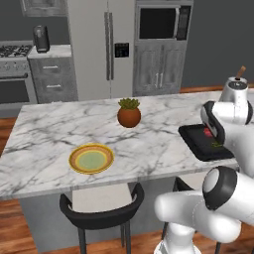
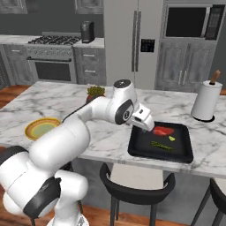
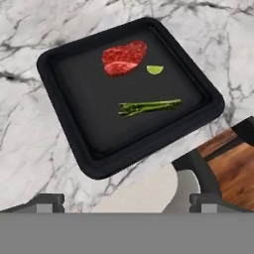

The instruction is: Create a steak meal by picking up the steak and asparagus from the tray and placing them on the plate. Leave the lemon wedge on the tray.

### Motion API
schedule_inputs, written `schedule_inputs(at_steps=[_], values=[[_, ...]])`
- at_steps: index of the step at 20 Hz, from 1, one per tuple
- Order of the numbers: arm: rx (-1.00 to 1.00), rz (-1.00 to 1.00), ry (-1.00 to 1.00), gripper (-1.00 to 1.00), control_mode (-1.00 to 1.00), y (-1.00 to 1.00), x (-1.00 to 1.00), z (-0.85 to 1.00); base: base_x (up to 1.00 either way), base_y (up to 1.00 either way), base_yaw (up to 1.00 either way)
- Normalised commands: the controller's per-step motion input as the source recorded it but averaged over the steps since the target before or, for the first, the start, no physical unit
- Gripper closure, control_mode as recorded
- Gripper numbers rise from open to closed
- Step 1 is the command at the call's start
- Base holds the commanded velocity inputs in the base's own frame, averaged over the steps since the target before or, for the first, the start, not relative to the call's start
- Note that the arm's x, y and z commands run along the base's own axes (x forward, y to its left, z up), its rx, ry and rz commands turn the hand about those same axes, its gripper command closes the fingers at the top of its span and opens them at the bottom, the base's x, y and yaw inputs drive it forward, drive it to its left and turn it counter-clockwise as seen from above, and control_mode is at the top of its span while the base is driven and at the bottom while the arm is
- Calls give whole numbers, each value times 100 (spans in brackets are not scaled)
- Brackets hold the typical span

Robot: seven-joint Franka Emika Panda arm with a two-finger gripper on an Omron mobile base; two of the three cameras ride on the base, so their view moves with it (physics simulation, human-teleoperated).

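- The white arm is reaching out from the base across the marble island counter (image 2: 66,99), its forearm stretching level and the wrist tipping down toward the tray (image 2: 185,152).
- The gripper (image 2: 147,129) is hanging just over the tray's left rim in the right base view, touching nothing.
- From the hand view the two dark fingertips (image 3: 47,201) are sitting wide apart at the bottom corners, jaws spread, nothing between them.
- One black tray is lying by the counter's near edge, toward its right end; one corner is nearly reaching that edge.
- On it, count with me: one steak (image 3: 124,57) in the far part of the tray, one lemon wedge (image 3: 155,69) just beside it, a small gap between them.
- One bundle of asparagus (image 3: 149,105) is lying flat nearer the tray's front rim, well apart from the steak; how many stalks there are I cannot tell.
- One plate (image 1: 91,158) is waiting toward the counter's left end, near its front edge, well apart from the tray and carrying nothing.
- One potted plant (image 1: 129,113) is standing mid-counter, between plate and tray, farther back.
- One paper towel roll (image 2: 206,99) is standing upright beyond the tray's far right corner.
- Three dark chairs (image 2: 137,185) are tucking under the counter's near edge.
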Motion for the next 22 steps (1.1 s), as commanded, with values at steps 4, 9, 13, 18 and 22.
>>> schedule_inputs(at_steps=[4,9,13,18,22], values=[[8,-10,1,-100,-100,-30,42,-2,0,0,0],[9,-9,0,-100,-100,-41,39,-8,0,0,0],[5,-9,0,-100,-100,-36,39,-17,0,0,0],[1,-7,2,-100,-100,-25,50,-29,0,0,0],[0,-4,2,-100,-100,-16,44,-39,0,0,0]])
